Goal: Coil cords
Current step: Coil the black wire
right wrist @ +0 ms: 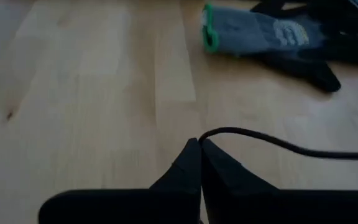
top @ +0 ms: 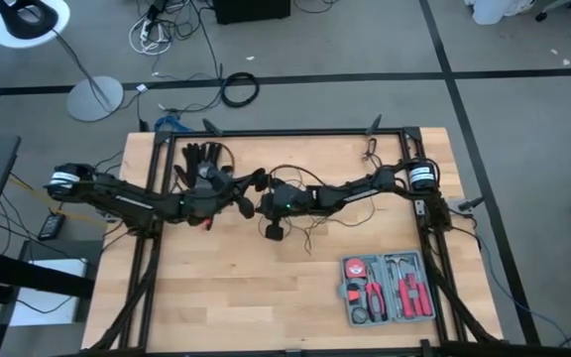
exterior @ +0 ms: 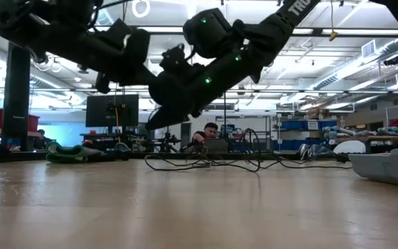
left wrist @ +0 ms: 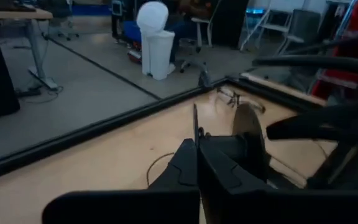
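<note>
Nearby, glove beside wire.

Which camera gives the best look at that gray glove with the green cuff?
The right wrist view: the glove lies close and sharp on the wood. The high view shows it only as a small dark shape; the low view barely catches it; the left wrist view misses it.

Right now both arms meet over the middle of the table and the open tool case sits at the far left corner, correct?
Not quite. The high view shows the tool case at the near right side of the table, not the far left corner. Both arms do meet over the middle.
</note>
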